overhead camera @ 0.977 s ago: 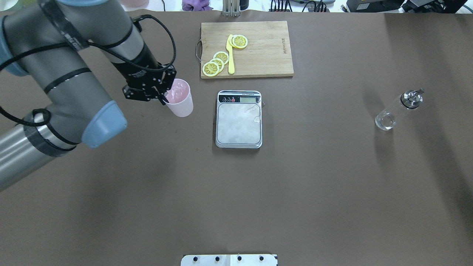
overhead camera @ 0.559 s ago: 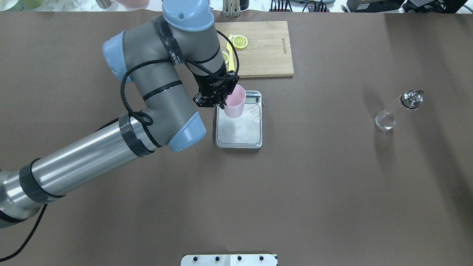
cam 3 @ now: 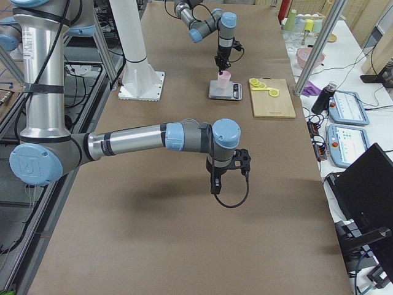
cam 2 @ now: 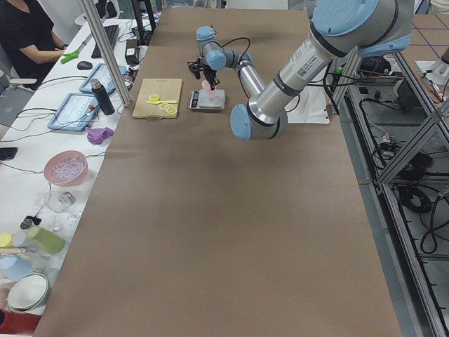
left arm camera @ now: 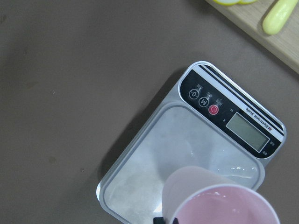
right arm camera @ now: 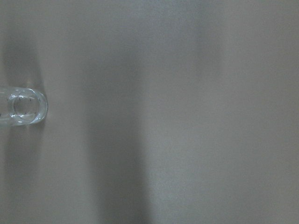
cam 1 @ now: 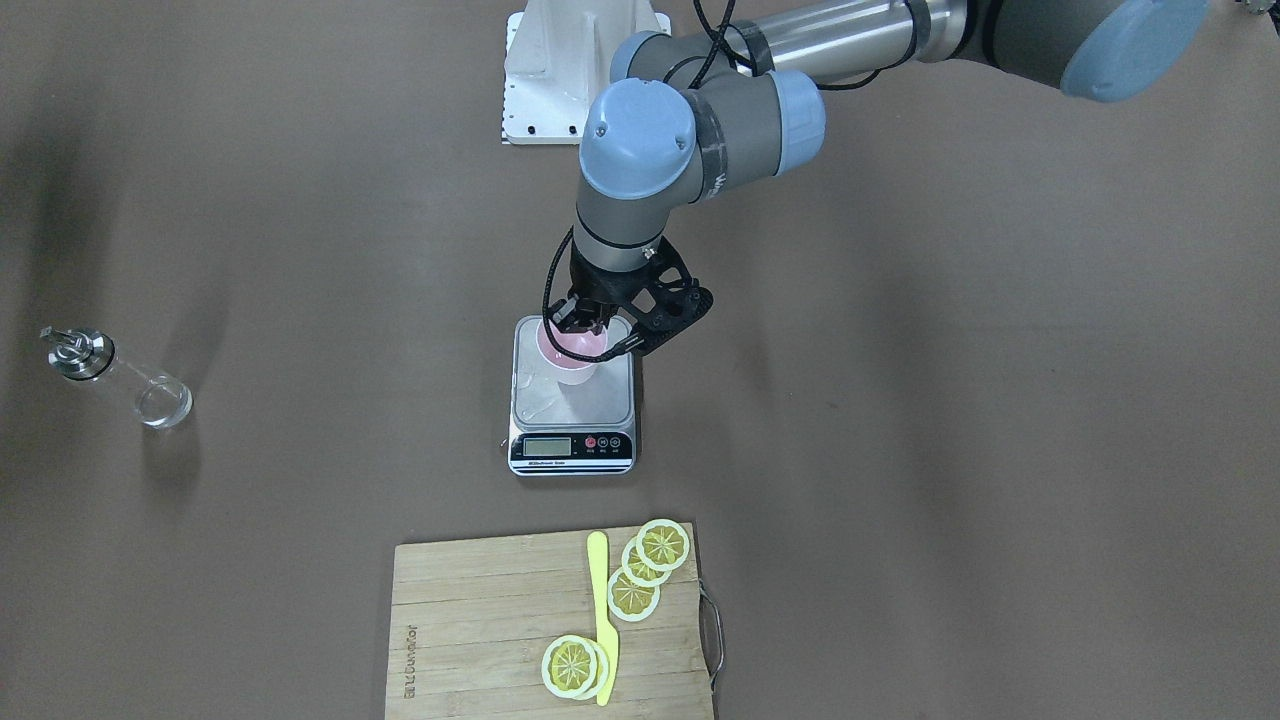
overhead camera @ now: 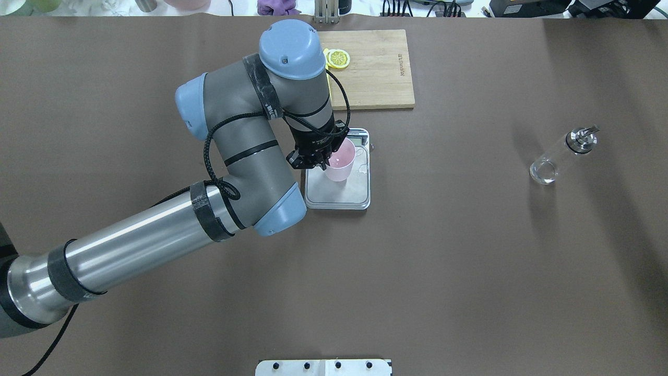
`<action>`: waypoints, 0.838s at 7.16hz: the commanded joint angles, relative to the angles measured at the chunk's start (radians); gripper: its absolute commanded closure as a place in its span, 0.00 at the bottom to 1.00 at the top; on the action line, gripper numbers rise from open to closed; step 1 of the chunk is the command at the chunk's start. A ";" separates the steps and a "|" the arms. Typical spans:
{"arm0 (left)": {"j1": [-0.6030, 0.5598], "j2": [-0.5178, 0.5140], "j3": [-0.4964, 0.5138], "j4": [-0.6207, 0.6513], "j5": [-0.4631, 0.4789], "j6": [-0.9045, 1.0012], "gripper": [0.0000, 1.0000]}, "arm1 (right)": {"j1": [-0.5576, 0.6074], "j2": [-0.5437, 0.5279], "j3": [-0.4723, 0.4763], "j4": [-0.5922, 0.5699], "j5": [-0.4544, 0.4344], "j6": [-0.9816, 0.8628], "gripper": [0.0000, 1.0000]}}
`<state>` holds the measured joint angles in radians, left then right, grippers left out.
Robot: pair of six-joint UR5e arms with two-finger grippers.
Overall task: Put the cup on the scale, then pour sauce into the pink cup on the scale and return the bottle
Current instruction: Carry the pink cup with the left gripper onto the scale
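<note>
Seen from the front, the left pincer (cam 1: 588, 335) grips the rim of the pale pink tapered plastic cup (cam 1: 578, 372) over the steel-topped scale (cam 1: 572, 455). From overhead, the clear glass bottle (overhead camera: 558, 159), metal-spouted, sits well apart on the brown counter (overhead camera: 469, 261). From the right side, the right pincer (cam 3: 214, 184) hangs over the counter; its opening cannot be told.

Five views around one shared scale (overhead camera: 339, 194)

Cup (overhead camera: 340, 163) matt pink plastic; scale (overhead camera: 339, 194) dull brushed steel top. Bottle (overhead camera: 552, 163) clear glossy glass, cap (overhead camera: 580, 140) shiny metal. Board (overhead camera: 376, 73) bare wood, table (overhead camera: 469, 261) matt brown.
</note>
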<state>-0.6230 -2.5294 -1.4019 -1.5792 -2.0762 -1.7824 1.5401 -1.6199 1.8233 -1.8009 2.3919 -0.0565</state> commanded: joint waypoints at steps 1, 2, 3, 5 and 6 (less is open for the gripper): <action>0.006 0.001 0.003 -0.005 0.007 -0.002 1.00 | 0.000 0.000 0.004 0.000 0.000 0.000 0.00; 0.008 0.004 0.006 -0.005 0.007 -0.011 1.00 | 0.000 0.000 0.005 0.000 0.000 0.000 0.00; 0.009 0.004 0.006 -0.008 0.007 -0.020 0.93 | 0.000 0.000 0.005 0.000 0.000 0.000 0.00; 0.009 0.004 0.001 -0.007 0.007 -0.035 0.28 | 0.000 0.000 0.008 0.000 0.012 0.001 0.00; 0.009 0.003 -0.015 -0.007 0.016 -0.020 0.01 | 0.000 0.000 0.016 0.000 0.013 0.001 0.00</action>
<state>-0.6137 -2.5252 -1.4029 -1.5858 -2.0672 -1.8102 1.5401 -1.6199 1.8330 -1.8009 2.4004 -0.0554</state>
